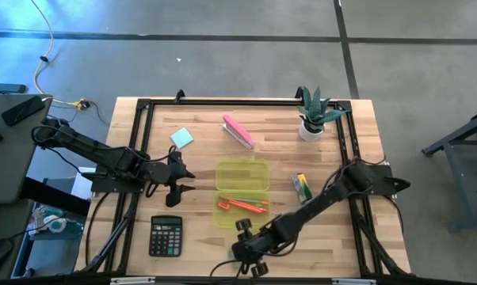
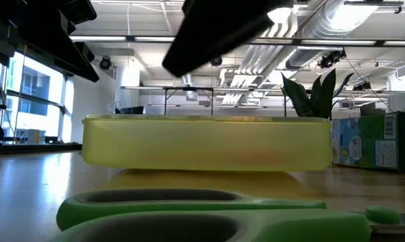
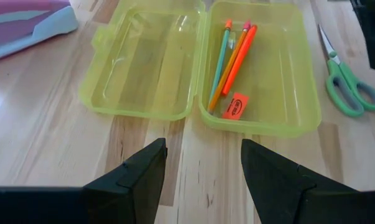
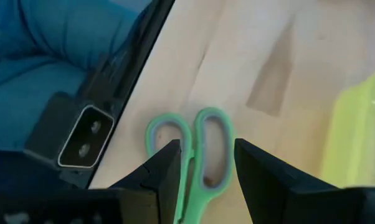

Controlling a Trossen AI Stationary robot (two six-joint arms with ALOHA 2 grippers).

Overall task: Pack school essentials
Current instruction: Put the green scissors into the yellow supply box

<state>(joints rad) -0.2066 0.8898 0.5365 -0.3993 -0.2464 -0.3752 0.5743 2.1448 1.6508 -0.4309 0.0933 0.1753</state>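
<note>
Because your right end effector (image 4: 203, 168) hangs with fingers apart astride the green-handled scissors (image 4: 197, 155), at the worktop's (image 1: 365, 237) six-o'clock edge, you're lined up to grasp them. Your left end effector (image 1: 183, 181) waits, fingers apart, at nine o'clock of the open yellow case (image 1: 242, 194), whose near half holds the orange pens (image 3: 234, 56).

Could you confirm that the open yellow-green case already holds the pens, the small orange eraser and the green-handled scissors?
Not quite: the scissors lie on the table beside the case, as the left wrist view shows. The pens and eraser are inside.
</note>
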